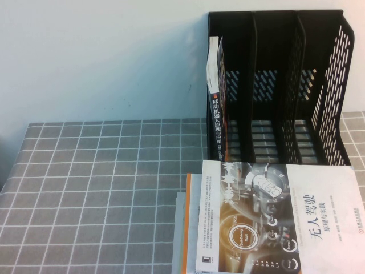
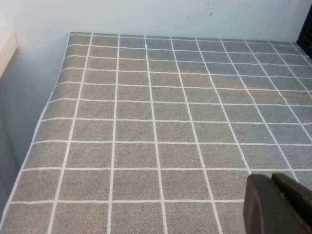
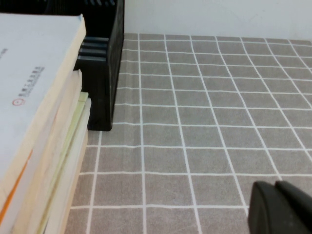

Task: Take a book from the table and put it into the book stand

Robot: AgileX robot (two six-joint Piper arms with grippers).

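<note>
The dark navy book (image 1: 218, 123) stands upright in the leftmost compartment of the black book stand (image 1: 325, 85), its spine with white text facing me and its white page edges showing above. Neither gripper shows in the high view. In the left wrist view my left gripper (image 2: 273, 180) is shut and empty, over bare grey grid cloth of the table (image 2: 146, 131). In the right wrist view my right gripper (image 3: 276, 185) is shut and empty above the cloth, to one side of the stand's front corner (image 3: 105, 63).
A stack of books (image 1: 228, 228) lies in front of the stand, with the white-and-grey dial book (image 1: 285, 217) on top; its page edges show in the right wrist view (image 3: 53, 136). The stand's two other compartments hold nothing. The table's left half (image 1: 102, 182) is bare cloth.
</note>
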